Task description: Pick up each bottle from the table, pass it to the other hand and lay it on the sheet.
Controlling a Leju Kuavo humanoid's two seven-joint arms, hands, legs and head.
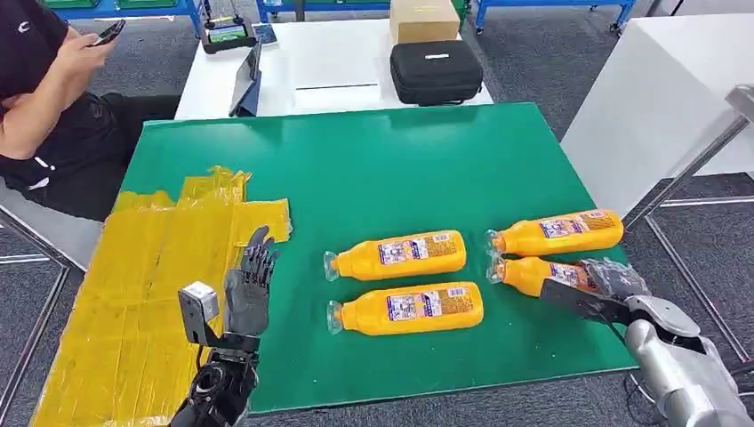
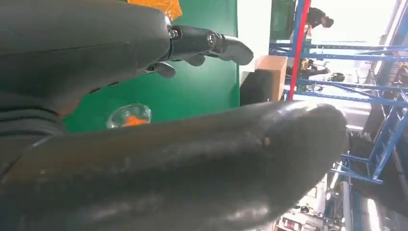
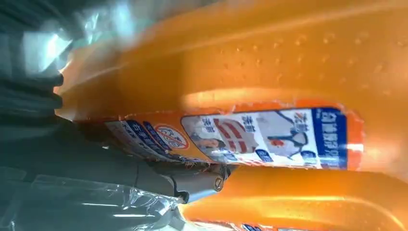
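Observation:
Four orange bottles lie on the green mat. Two are in the middle, one farther and one nearer. A third bottle lies at the right. Just in front of it is the fourth bottle, and my right hand grips its base end while it lies on the mat. In the right wrist view a finger sits wedged between this bottle's label and the neighbouring bottle. My left hand stands open with fingers up, beside the yellow sheet. A bottle's clear cap shows past its fingers.
A person sits at the far left holding a phone. Behind the mat a white table carries a black case, a cardboard box and a tablet. Another white table stands to the right.

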